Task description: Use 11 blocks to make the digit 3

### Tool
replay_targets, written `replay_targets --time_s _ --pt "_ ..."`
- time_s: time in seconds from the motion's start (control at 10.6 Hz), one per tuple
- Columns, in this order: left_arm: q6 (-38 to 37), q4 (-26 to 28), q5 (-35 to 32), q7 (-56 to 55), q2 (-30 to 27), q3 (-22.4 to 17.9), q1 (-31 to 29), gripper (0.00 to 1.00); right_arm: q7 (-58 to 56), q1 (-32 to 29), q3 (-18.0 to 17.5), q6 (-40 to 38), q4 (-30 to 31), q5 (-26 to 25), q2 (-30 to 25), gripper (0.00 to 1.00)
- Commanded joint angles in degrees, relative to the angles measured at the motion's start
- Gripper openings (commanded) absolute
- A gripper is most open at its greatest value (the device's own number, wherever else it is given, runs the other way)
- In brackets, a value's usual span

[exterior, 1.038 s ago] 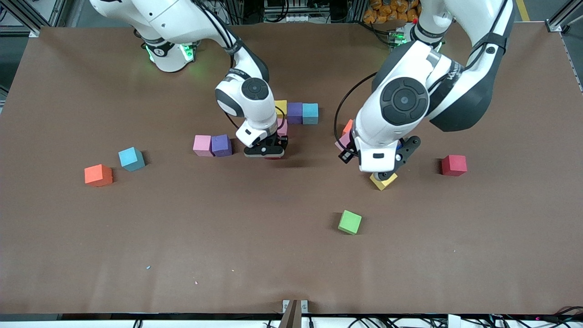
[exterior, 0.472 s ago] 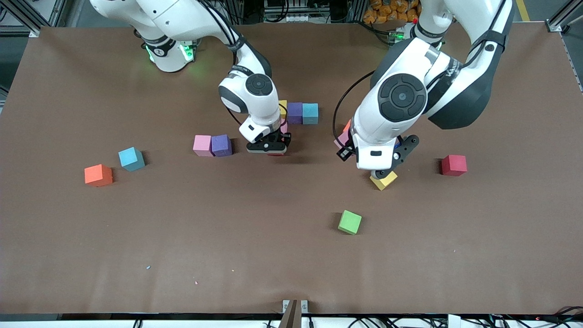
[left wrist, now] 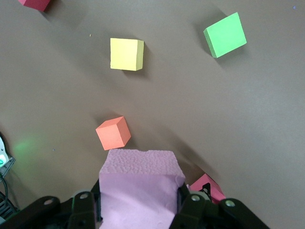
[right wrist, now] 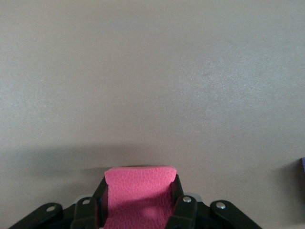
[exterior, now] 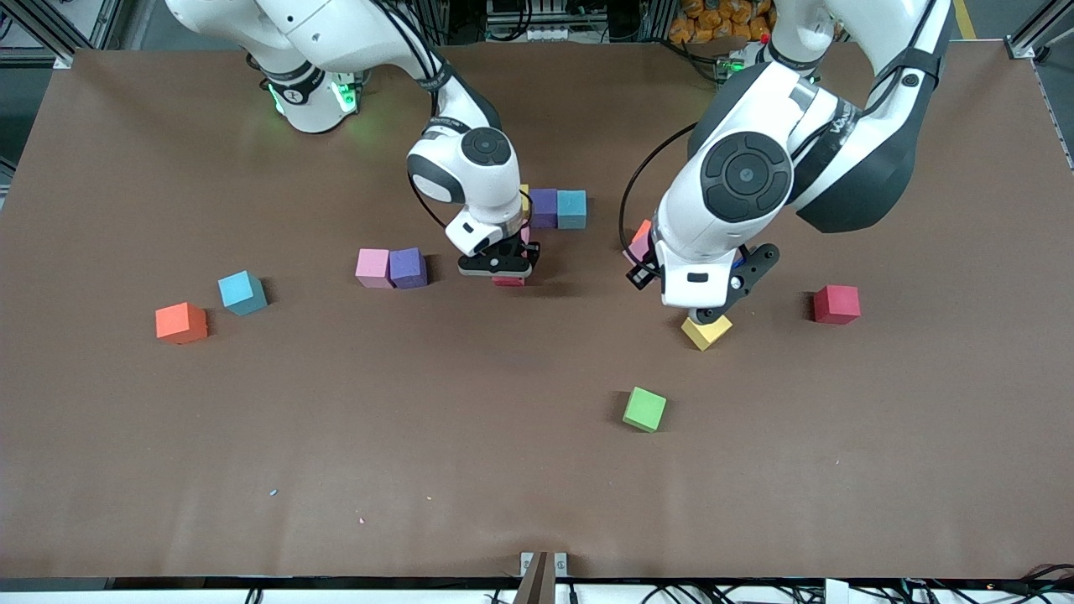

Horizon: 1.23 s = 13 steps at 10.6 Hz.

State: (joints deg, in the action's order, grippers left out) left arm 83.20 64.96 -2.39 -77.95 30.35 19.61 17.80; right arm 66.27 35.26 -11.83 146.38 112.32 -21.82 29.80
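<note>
The brown counter carries loose cubes. The left claw pinches a light pink block, up in the air over the orange block. The right claw pinches a deep pink block, low beside the pink-and-purple pair; whether it touches the counter, I cannot tell. The yellow, green and red blocks lie apart.
</note>
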Motion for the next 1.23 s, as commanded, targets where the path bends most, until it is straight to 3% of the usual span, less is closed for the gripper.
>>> replay_targets --time_s 0.0,0.28,0.85,1.13 --pt "-0.14 1.04 0.55 1.22 -1.25 -0.18 -0.31 0.00 2.45 0.68 0.23 0.13 2.38 -1.73 -2.38 0.27" --pt "-0.05 0.96 0.20 1.48 -0.99 -0.27 0.39 0.00 7.01 0.60 0.14 0.22 3.69 -9.71 -3.17 0.27" --pt "0.21 0.87 -0.07 3.15 -1.08 -0.27 -0.48 0.00 10.72 1.21 0.14 0.40 3.35 -13.16 -2.73 0.27" --pt "0.21 0.87 -0.16 3.94 -1.34 -0.27 -0.84 0.00 17.64 1.47 0.05 1.19 3.52 -19.29 -2.38 0.27"
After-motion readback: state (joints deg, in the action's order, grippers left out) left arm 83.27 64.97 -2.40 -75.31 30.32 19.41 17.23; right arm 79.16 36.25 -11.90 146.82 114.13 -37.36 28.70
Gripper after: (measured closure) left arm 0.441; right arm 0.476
